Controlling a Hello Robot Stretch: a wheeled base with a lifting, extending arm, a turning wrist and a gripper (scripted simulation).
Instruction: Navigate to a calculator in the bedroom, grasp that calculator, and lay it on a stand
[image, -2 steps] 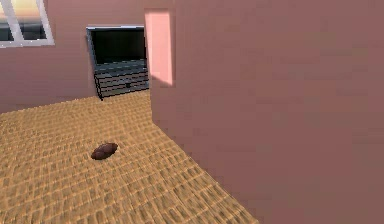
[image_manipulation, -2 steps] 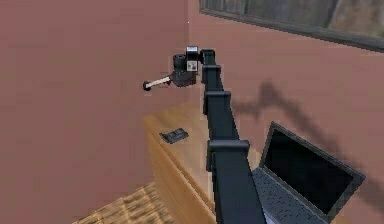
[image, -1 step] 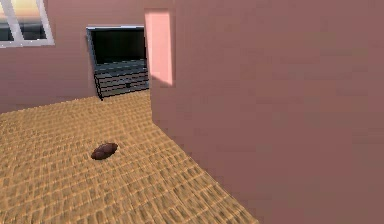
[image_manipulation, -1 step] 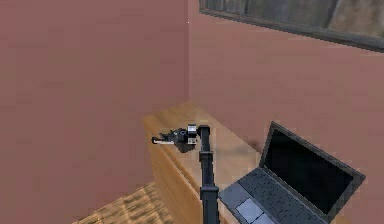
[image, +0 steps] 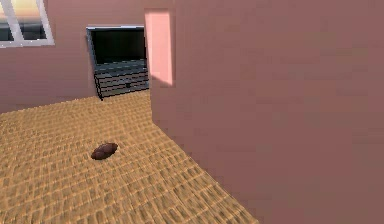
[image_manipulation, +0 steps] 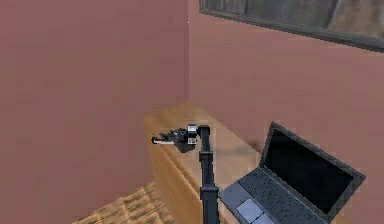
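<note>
Firstly, fwd view. A wood-plank floor (image: 60, 185) runs betw. pink walls; one big wall (image: 280, 110) takes the view's right half. Far back, upper left, a dark TV (image: 118, 45) sits on a dark stand (image: 122, 80) w/ drawer fronts, set against the back wall. A window (image: 22, 20) w/ pale frame is at the top-left corner. A small dark-brown oval thing (image: 104, 151) lies on the floor, well apart from the stand; too small to name.

Next, arm side view. The arm (image_manipulation: 207, 180), a dark bar, rises from the bottom edge & ends over a light-wood worktop (image_manipulation: 232, 147) standing in the corner of two pink walls. The gripper (image_manipulation: 158, 140) points to the view's left, near the worktop's left end, w/ worktop & wall behind it. Cannot tell how its fingers stand, nor whether it holds anything. A laptop (image_manipulation: 305, 170), lid up, dark screen, grey keyboard, rests on the worktop at the view's right, apart from the gripper. A dark-framed panel (image_manipulation: 300, 20), picture or window, hangs on the wall above. Calculator: cannot be made out among these shapes, so its place cannot be told.
</note>
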